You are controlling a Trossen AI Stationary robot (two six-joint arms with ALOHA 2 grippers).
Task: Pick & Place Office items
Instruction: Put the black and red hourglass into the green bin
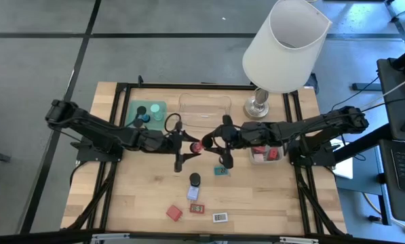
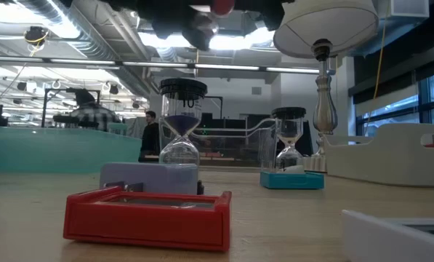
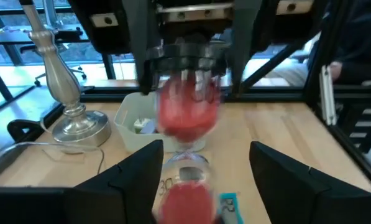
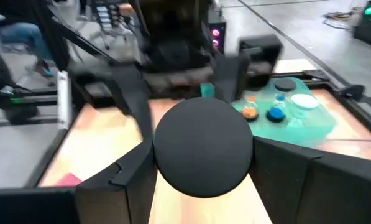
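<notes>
Red flat block (image 2: 150,215) nearest the low camera, on the table. Above table centre both grippers meet at the red sand timer (image 1: 197,145), its long axis level along the arm line. Right gripper (image 4: 201,163) is clamped on its black end cap; left gripper (image 3: 204,169) fingers spread apart around it.

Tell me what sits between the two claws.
A red sand timer. In the high view it spans the gap between the left claw and the right claw; the right wrist view shows its black cap gripped by the right claw.
</notes>
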